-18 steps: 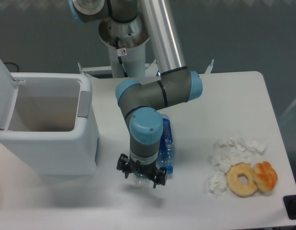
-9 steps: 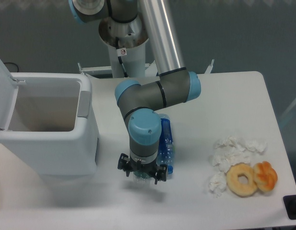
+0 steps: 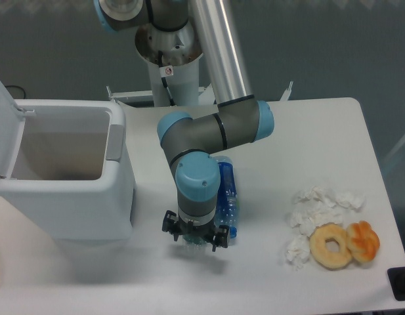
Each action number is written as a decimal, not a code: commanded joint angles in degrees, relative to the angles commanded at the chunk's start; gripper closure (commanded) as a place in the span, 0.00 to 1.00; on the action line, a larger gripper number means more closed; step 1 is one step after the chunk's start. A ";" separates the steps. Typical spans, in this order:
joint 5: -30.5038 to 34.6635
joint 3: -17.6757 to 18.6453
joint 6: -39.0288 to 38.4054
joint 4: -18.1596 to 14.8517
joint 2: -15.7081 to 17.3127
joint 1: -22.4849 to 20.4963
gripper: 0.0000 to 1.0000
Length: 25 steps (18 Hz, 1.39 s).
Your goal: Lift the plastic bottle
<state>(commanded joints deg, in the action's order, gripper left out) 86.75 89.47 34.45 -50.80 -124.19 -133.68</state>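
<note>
The hand (image 3: pixel 194 237) hangs low over the white tabletop (image 3: pixel 307 131), pointing straight down near the front middle, with the arm's blue-capped wrist (image 3: pixel 197 185) stacked directly above it. The plastic bottle (image 3: pixel 192 241) sits right under the hand: only a small patch of clear, ribbed plastic with a hint of green shows between the dark finger mounts, at the level of the tabletop. The fingers do not press on it but merely straddle it, with the hand wide open.

The bottle's long axis and the way its neck points cannot be made out; too little of it shows, and the rest is hidden beneath the hand.

Just to the right of the hand, touching or nearly touching its side, lies the longer bottle with blue label (image 3: pixel 227 200). It lies flat with its long axis running from the back of the tabletop toward the front, and its upper end is partly covered by the arm.

A white bin (image 3: pixel 64 190) with its lid raised stands at the left, cut off by the frame edge. At the right lie crumpled white tissues (image 3: pixel 317 210), a pale ring doughnut (image 3: pixel 331 246) and an orange pastry (image 3: pixel 363 241) beside it.
</note>
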 joint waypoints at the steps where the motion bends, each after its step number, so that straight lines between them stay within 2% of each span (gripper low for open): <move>1: 0.00 0.00 0.00 0.00 -0.09 0.00 0.00; 7: 0.26 -0.26 0.00 0.00 -0.70 0.00 0.00; 11: 3.60 -0.61 0.00 0.09 -1.23 0.44 0.00; 14: 3.60 -0.70 -0.09 0.00 -1.23 0.53 0.11; 19: 3.43 -0.70 -0.26 0.00 -1.06 0.53 0.16; 25: 3.43 -0.62 -0.44 0.00 -1.06 1.05 0.35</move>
<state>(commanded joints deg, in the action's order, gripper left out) 90.18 88.86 34.01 -50.80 -125.24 -132.63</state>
